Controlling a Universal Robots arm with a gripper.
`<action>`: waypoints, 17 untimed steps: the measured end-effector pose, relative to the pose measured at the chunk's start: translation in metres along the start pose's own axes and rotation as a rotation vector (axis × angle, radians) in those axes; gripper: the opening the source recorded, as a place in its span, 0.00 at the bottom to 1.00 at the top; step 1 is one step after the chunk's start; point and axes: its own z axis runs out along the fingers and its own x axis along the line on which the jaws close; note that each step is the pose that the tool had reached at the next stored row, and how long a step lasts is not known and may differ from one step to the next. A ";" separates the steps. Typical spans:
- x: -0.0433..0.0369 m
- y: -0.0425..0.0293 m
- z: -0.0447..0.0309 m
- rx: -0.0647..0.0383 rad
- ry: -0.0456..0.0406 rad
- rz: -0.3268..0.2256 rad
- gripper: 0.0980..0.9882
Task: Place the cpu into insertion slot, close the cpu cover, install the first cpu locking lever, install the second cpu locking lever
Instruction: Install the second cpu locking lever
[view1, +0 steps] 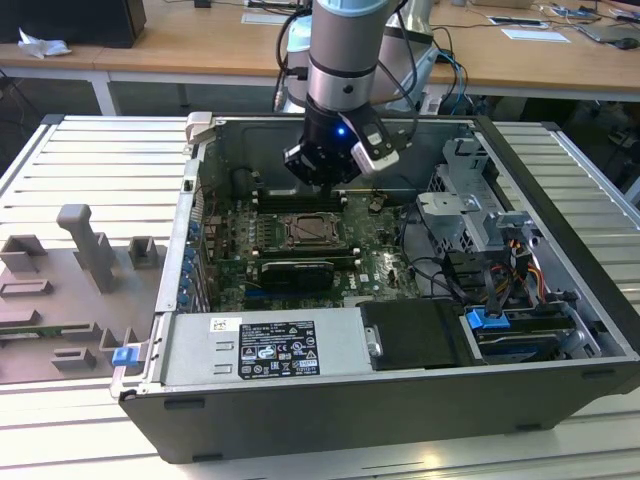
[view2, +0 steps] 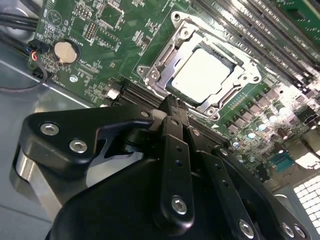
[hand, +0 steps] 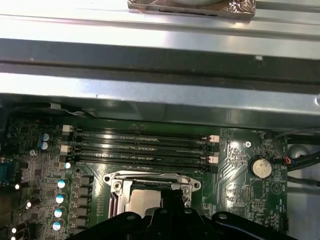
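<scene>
The cpu (view2: 205, 75) lies flat in the insertion slot (view2: 150, 75) on the green motherboard, its pale silver top showing through the window of the cpu cover (view2: 172, 47). The cover lies down flat over it. My gripper (view2: 172, 105) hangs just above the slot's edge, its black fingers (view2: 175, 145) shut together with nothing between them. In the exterior view my gripper (view1: 322, 182) hovers over the insertion slot (view1: 308, 232) inside the open computer case. The first wrist view has the fingertips (hand: 172, 199) in front of the cpu (hand: 142, 201). How the locking levers stand I cannot tell.
Long black memory slots (hand: 140, 147) run beside the socket, and a coin battery (view2: 64, 51) sits near black cables (view2: 20, 22). A black expansion card (view1: 295, 270), a power supply (view1: 270, 345) and a drive cage (view1: 470, 215) crowd the case. Grey fixtures (view1: 85, 245) stand on the exterior view's left.
</scene>
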 end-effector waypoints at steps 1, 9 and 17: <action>0.0001 -0.0013 -0.0001 0.000 0.0000 0.000 0.01; 0.0003 -0.0031 -0.0026 0.000 0.0000 0.000 0.01; 0.0019 -0.0217 -0.0168 0.001 0.0000 0.000 0.01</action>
